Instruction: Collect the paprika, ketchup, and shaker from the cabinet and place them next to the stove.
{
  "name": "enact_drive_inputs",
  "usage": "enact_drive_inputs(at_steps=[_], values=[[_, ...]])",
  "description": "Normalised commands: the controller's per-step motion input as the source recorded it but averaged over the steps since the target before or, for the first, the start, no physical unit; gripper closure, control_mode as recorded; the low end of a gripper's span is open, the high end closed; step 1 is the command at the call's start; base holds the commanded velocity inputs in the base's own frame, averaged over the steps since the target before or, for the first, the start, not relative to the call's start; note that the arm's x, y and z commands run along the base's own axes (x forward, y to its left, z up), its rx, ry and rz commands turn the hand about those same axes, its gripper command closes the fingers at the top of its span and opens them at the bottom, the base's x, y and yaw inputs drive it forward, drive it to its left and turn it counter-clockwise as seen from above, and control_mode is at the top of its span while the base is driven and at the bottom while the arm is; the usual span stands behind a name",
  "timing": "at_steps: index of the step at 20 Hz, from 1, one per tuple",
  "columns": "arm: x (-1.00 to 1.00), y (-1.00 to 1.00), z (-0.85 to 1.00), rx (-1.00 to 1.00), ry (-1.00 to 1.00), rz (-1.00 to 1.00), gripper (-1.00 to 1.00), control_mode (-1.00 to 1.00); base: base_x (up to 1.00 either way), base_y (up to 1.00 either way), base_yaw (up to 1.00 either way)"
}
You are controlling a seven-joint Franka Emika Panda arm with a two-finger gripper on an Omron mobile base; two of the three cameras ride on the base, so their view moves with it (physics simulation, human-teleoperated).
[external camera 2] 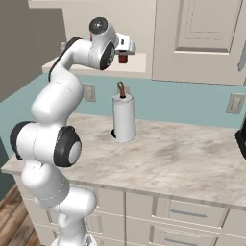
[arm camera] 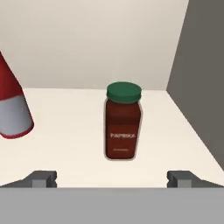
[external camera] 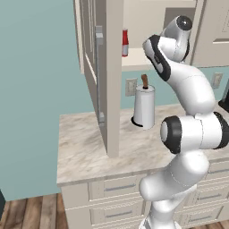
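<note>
Gripper (arm camera: 112, 178) raised to the open cabinet (external camera: 112, 76), jaws spread as wide as they go and gripping nothing, finger tips (arm camera: 43, 178) hovering at the front edge of the plain inner shelf. Paprika (arm camera: 123, 121) upright on that shelf straight ahead, centred between the two tips but clear of both, dark red with a green cap; ketchup (arm camera: 12, 105) well apart on the same shelf, off to the left in the hand view. White paper towel roll (external camera 2: 124, 117) upright on the marbled counter (external camera 2: 182, 158) below.
</note>
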Motion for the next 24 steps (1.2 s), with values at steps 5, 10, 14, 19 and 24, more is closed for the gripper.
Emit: enact_drive_inputs(at_steps=[5, 10, 14, 19, 24], values=[[0.33, -0.13, 0.00, 0.04, 0.04, 0.03, -1.00, -1.00, 0.00, 0.00, 0.00], [0.17, 0.00, 0.00, 0.00, 0.00, 0.00, -1.00, -1.00, 0.00, 0.00, 0.00], [0.11, 0.00, 0.00, 0.00, 0.00, 0.00, -1.00, -1.00, 0.00, 0.00, 0.00], [0.13, 0.00, 0.00, 0.00, 0.00, 0.00, -1.00, -1.00, 0.00, 0.00, 0.00], [0.15, 0.00, 0.00, 0.00, 0.01, 0.00, -1.00, -1.00, 0.00, 0.00, 0.00]])
